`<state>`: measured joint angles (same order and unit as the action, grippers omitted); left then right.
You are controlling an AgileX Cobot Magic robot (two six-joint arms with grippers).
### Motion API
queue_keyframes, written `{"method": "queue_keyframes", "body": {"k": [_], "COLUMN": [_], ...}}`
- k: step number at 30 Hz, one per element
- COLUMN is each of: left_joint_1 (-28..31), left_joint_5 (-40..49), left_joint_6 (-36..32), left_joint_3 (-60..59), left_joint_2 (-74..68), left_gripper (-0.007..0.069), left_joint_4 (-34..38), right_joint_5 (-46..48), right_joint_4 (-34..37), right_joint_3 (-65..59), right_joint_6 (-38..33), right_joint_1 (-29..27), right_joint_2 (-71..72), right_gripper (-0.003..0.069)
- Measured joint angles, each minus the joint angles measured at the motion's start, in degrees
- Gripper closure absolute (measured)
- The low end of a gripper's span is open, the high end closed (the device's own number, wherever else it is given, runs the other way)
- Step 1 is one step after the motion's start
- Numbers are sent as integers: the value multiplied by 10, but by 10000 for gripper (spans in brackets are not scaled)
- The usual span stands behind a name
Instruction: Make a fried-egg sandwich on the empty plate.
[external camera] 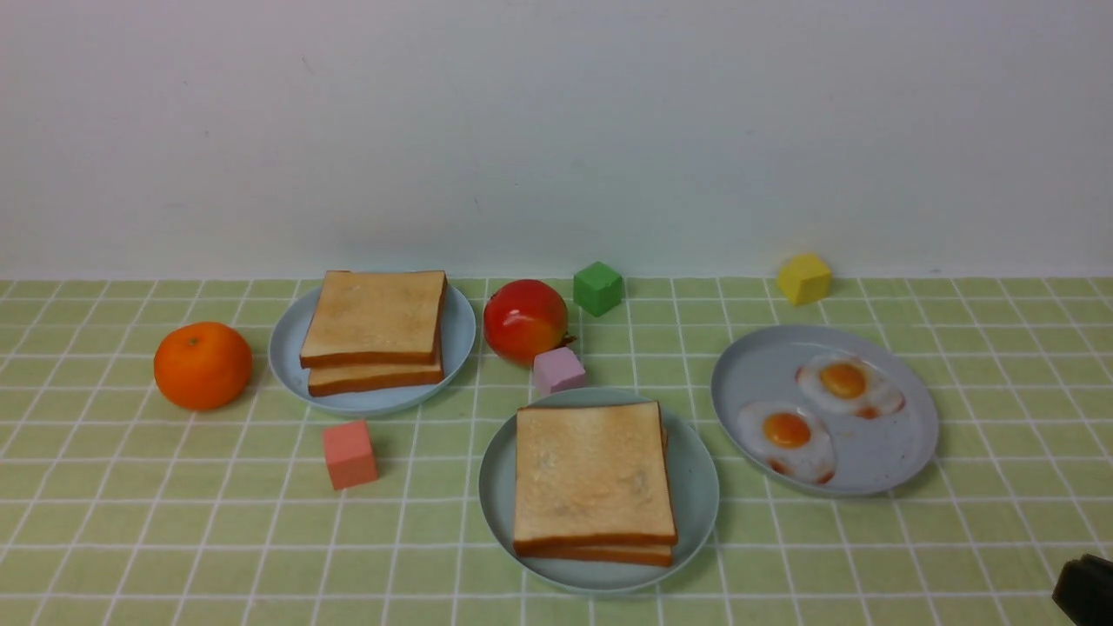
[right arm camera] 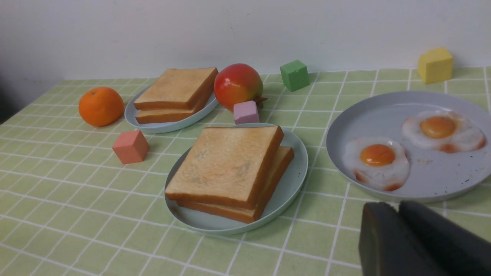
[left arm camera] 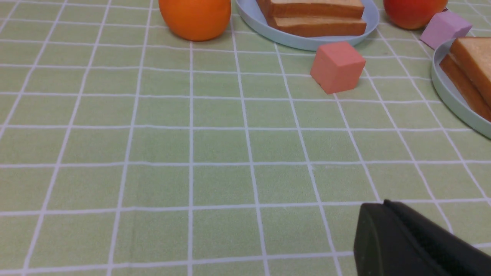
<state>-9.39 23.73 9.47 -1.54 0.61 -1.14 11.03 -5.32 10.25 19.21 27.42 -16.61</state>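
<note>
Two toast slices flat on teal plate (external camera: 696,496), edges w/ grid, L tool (left arm camera: 406,237) clenched, R tool (right arm camera: 399,226) unclear.

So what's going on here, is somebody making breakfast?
Looks like a sandwich has just been stacked. Two toast slices sit on the teal plate in the middle; whether an egg lies between them can't be seen. Two fried eggs remain on the right-hand plate, two more slices on the left one. Neither gripper holds anything; the right gripper hovers beside the egg plate.
</note>
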Motion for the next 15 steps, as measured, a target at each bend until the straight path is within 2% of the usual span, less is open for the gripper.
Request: {"method": "queue_keyframes", "body": {"k": [8, 15], "left_joint_1": [48, 62], "left_joint_5": [-7, -17], "left_joint_6": [0, 0], "left_joint_3": [-1, -1], "left_joint_2": [0, 0], "left_gripper": [627, 620], "left_joint_4": [-4, -52], "right_joint_5": [0, 2], "right_joint_4": [0, 0], "right_joint_3": [0, -1], "right_joint_6": [0, 0], "right_joint_1": [0, 0], "right_joint_2": [0, 0], "right_gripper": [575, 571]}}
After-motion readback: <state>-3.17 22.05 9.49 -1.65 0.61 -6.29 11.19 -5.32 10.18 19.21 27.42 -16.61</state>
